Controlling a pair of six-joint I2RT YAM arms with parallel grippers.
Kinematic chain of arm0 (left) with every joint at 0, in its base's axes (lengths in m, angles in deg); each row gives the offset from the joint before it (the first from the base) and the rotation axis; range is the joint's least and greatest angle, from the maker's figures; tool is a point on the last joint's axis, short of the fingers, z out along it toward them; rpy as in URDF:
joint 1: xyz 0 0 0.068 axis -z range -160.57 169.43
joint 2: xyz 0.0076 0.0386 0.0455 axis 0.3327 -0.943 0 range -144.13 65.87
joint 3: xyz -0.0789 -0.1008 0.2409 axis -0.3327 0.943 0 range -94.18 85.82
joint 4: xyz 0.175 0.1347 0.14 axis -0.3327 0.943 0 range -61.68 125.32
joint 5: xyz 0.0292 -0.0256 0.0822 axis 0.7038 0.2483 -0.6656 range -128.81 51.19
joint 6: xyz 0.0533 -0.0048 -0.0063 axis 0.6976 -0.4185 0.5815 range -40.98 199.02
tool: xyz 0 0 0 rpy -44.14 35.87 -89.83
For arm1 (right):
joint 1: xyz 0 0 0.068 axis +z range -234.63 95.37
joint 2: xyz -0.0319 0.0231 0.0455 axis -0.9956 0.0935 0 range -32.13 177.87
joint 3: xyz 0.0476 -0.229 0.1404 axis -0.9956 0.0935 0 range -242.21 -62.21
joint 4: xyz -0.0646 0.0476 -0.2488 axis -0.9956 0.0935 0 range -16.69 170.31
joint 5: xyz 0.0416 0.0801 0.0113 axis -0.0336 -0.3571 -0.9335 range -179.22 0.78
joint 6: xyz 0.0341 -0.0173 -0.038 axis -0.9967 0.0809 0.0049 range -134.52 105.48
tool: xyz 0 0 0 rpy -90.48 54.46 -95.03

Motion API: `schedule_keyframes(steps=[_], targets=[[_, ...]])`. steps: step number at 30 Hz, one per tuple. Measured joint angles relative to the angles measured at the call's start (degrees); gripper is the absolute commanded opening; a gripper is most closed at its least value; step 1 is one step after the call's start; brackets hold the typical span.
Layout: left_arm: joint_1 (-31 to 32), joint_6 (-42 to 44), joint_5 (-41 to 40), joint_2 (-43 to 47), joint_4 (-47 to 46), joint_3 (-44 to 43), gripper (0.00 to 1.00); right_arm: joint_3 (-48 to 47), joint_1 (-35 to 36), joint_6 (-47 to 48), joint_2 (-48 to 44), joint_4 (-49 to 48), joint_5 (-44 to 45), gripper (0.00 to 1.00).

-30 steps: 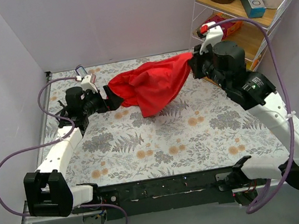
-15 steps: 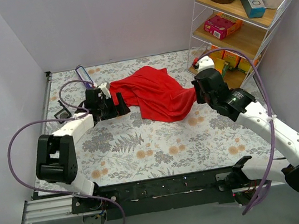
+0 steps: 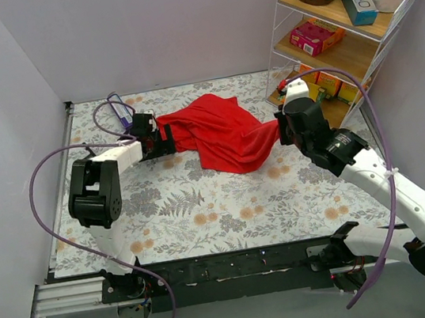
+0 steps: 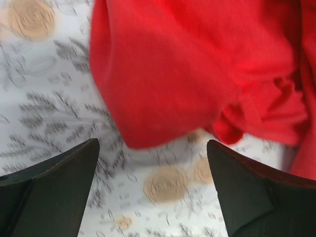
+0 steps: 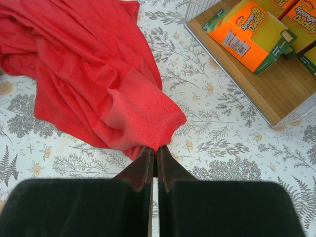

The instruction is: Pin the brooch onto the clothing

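Note:
The red clothing [image 3: 220, 131] lies bunched across the back middle of the table. My right gripper [image 3: 281, 130] is shut on its right edge; in the right wrist view the cloth [image 5: 98, 74] fans out from the pinched fingertips [image 5: 154, 150]. My left gripper [image 3: 163, 138] is open at the cloth's left edge; in the left wrist view the red fabric [image 4: 197, 64] lies just beyond the wide-apart fingers [image 4: 59, 173], with nothing between them. The brooch is not in view.
A wire shelf [image 3: 354, 34] stands at the back right with boxes, a jar and a paper roll; orange sponge packs [image 5: 252, 32] sit on its lowest board. A small blue-tipped object [image 3: 119, 107] lies at the back left. Walls close the left and back.
The cloth's right end, held higher a second ago, is now closer to the table. My left gripper has moved down, still open. My right arm lowered, still gripping.

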Motion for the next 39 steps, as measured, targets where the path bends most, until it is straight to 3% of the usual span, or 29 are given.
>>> schedule_keyframes(steps=[1,4,5,6,7,12,16,19,25,28,34,39], targets=[[0.00,0.17,-1.14,-1.38,-0.02,-1.40,0.82,0.31,-0.02,0.04,0.00,-0.28,-0.13,0.01],[0.11,0.59,-3.72,-4.33,0.04,-4.87,0.48,0.63,-0.26,0.28,0.04,-0.28,-0.96,0.01],[0.11,0.96,-4.24,-5.42,-0.04,-6.19,0.16,0.61,-0.31,0.46,0.04,-0.33,-1.09,0.01],[0.11,0.92,-4.37,-6.10,-0.17,-6.91,0.04,0.59,-0.31,0.70,0.02,-0.28,-1.09,0.01],[0.11,0.92,-4.44,-6.67,-0.24,-7.65,0.00,0.55,-0.33,1.05,0.02,-0.24,-1.09,0.01],[0.11,1.77,-5.40,-6.69,-0.04,-8.63,0.00,-2.62,-0.35,3.65,-0.07,2.32,-0.31,0.05],[0.11,1.75,-5.88,-1.84,2.34,-10.84,0.00,-9.22,-0.39,7.54,-0.55,3.69,2.29,0.08],[0.04,1.46,-5.53,3.78,4.55,-19.21,0.00,-15.74,-0.48,11.80,-1.49,3.61,5.88,0.08],[-1.97,-0.33,-2.01,11.58,7.87,-46.97,0.00,-25.64,-0.63,19.32,-7.63,0.72,12.41,0.06],[-3.96,-1.68,1.20,16.81,9.14,-52.41,0.00,-26.75,-0.63,21.77,-12.63,-0.94,14.03,0.05],[-5.16,-3.63,8.09,24.48,9.20,-49.42,0.00,-27.41,-0.70,24.81,-20.55,-3.02,18.32,0.05],[-4.87,-4.48,11.54,22.05,10.62,-44.92,0.00,-24.79,-0.70,25.77,-21.00,-2.80,20.48,0.06]])
